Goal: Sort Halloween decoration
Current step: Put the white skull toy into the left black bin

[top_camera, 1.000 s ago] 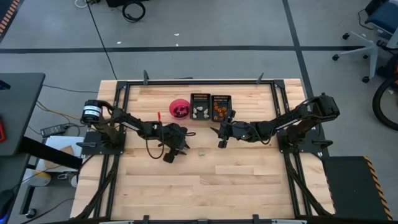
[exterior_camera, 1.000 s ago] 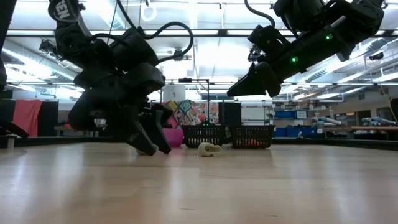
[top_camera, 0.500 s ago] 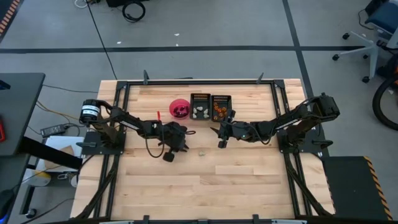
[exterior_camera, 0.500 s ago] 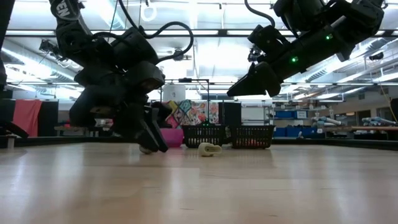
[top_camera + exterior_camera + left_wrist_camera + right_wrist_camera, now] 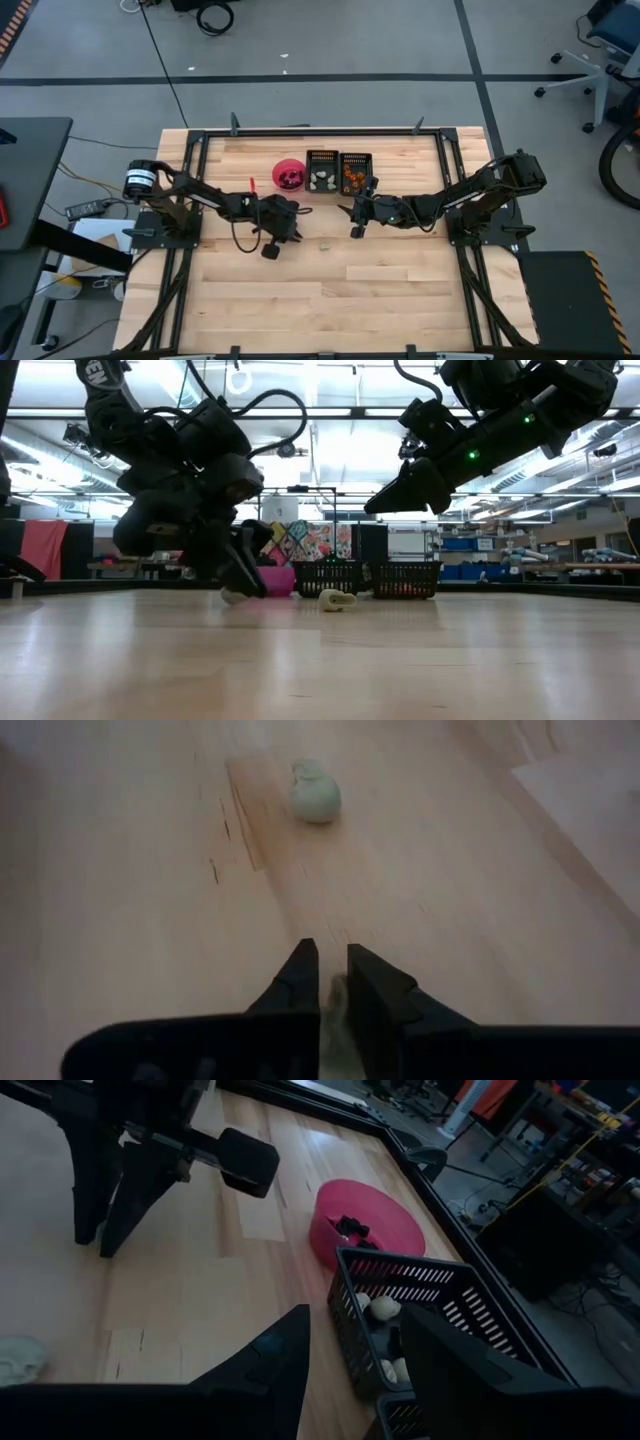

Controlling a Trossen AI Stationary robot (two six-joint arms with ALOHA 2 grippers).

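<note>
Since a second ago, we see the left gripper (image 5: pixel 331 982) has drawn its fingers together from wide apart, and it now pinches a small pale greenish trinket (image 5: pixel 335 1010) between its tips, low against the tabletop (image 5: pixel 380 290) a little left of the middle. From the low view the same gripper (image 5: pixel 238 582) sits almost touching the wood, with a pale speck at its tip. A second pale trinket (image 5: pixel 324 242) lies loose on the wood just to the right of that gripper, near the middle of the tabletop; we also see it in the left wrist view (image 5: pixel 316 793) and in the low view (image 5: pixel 336 599). The right gripper (image 5: pixel 354 222) hangs above the tabletop right of the middle, its fingers partly apart and holding nothing, as the right wrist view (image 5: pixel 350 1350) shows. Toward the far edge stand the pink bowl (image 5: pixel 289 174) with dark pieces inside, and beside it two black trays: the left tray (image 5: pixel 322 171) holds pale pieces, the right tray (image 5: pixel 355 172) holds orange pieces. We see the bowl (image 5: pixel 372 1223) and the pale-filled tray (image 5: pixel 430 1315) close together in the right wrist view.
</note>
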